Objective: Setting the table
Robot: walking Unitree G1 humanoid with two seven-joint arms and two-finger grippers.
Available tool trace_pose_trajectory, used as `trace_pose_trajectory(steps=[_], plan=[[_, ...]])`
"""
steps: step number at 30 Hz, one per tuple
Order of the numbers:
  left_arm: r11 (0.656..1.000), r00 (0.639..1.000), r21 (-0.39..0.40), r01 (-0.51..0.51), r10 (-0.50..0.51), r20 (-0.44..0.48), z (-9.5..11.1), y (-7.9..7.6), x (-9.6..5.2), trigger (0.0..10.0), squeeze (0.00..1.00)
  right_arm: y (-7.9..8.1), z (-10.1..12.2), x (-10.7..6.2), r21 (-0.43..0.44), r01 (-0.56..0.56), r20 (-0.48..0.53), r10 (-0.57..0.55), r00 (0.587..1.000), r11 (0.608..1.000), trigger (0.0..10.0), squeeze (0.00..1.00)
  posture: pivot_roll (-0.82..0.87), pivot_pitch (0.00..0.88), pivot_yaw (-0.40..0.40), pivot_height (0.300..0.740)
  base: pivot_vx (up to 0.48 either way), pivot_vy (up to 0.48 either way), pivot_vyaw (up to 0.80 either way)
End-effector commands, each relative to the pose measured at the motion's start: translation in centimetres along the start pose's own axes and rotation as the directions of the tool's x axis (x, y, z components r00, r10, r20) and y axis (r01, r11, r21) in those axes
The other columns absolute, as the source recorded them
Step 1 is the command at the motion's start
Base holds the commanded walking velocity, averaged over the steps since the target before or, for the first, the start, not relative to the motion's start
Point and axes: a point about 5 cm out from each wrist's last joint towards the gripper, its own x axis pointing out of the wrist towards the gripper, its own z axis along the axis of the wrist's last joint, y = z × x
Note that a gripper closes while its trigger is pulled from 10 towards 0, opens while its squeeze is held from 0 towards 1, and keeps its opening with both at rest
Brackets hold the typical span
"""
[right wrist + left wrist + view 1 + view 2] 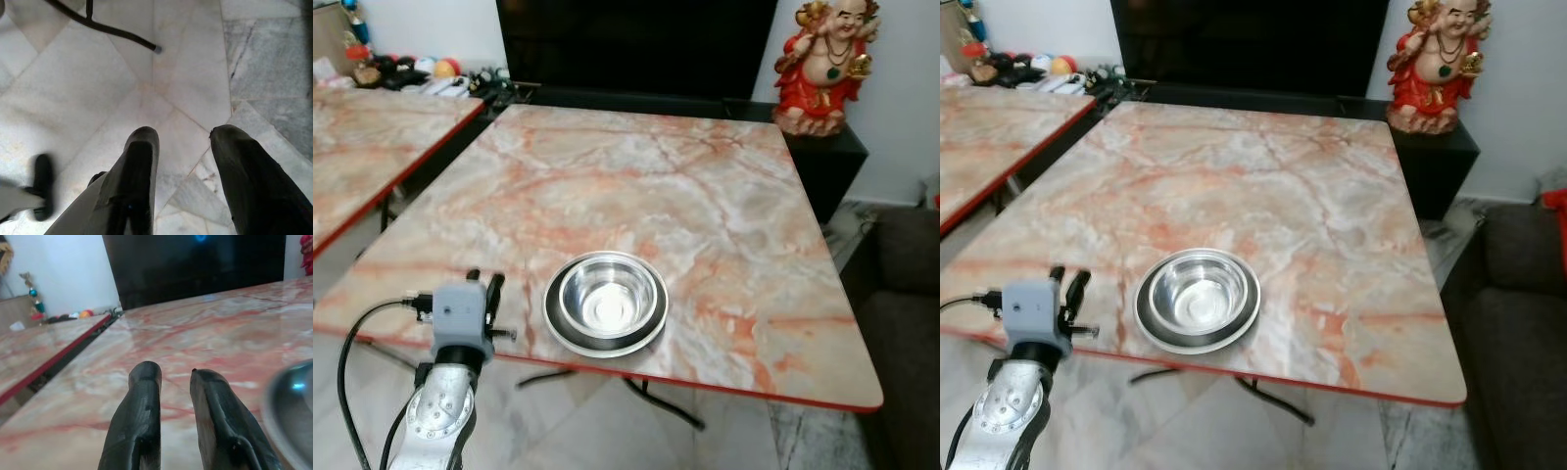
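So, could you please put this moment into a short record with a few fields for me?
surface: marble-pattern table with a red edge
dishes: steel bowl sitting in a steel plate, near the table's front edge
left gripper: open, empty, over the table edge to the left of the plate, apart from it
right gripper: open, empty, pointing down at the tiled floor
background: red figurine on a dark cabinet behind the table

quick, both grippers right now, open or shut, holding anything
Left gripper: open, holding nothing, over the table near edge beside the steel bowl.
Right gripper: open, holding nothing, pointing down at the floor.
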Motion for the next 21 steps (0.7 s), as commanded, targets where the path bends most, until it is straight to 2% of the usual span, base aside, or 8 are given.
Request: trace_pose_trajectory(steps=[1, 21], plan=[[1.0, 1.0, 0.026, -0.016, 0.016, -0.022, -0.29, 0.65, -0.24, 10.0, 0.0, 0.86, 0.29, 0.14, 0.011, -0.02, 0.005, 0.02, 1.0, 1.0, 10.0, 0.0, 0.09, 0.119, -0.013, 0.74, 0.0, 0.398, 0.0], [0.999, 0.999, 0.041, -0.035, 0.036, -0.024, -0.09, 1.07, -0.9, 10.0, 0.0, 1.51, 0.77, 0.31, -0.023, -0.059, 0.009, 0.059, 0.998, 0.998, 10.0, 0.0, 0.11, 0.118, -0.033, 0.74, 0.0, 0.394, 0.0]])
